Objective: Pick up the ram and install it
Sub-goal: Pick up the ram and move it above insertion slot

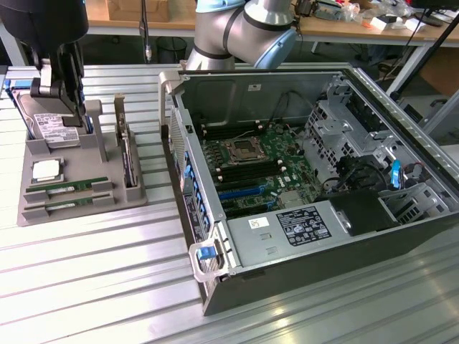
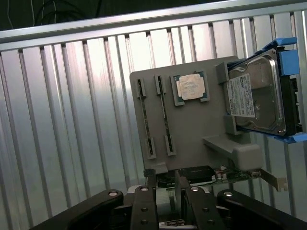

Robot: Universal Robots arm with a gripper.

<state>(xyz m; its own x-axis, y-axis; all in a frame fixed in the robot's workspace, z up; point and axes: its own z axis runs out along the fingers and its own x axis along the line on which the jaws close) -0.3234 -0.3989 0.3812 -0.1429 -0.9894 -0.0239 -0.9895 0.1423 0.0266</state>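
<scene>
Nearest in the exterior view, an open computer case (image 1: 301,276) lies on the ribbed metal worktop (image 1: 86,287), its motherboard (image 1: 251,165) bare to the camera behind a silver power supply (image 1: 287,229). Toward the exterior view's left sits a grey holder (image 1: 115,199). At its near end the front ram stick (image 1: 69,203) and the back ram stick (image 1: 68,186) stand on edge in their slots, green faces to the side. Behind them are a square processor (image 1: 46,170) and a hard drive (image 1: 51,127), with a circuit card (image 1: 128,158) standing on edge alongside. The claw (image 1: 66,100) hangs above the holder's far end, clear of both sticks, and the arm (image 1: 237,32) crosses behind the case.

The wrist view looks down on the holder and shows both sticks as thin dark strips beside the processor. It shows the claw's fingers (image 2: 151,184) a narrow gap apart, gripping nothing, and blue brackets (image 2: 288,62) on the drive.
</scene>
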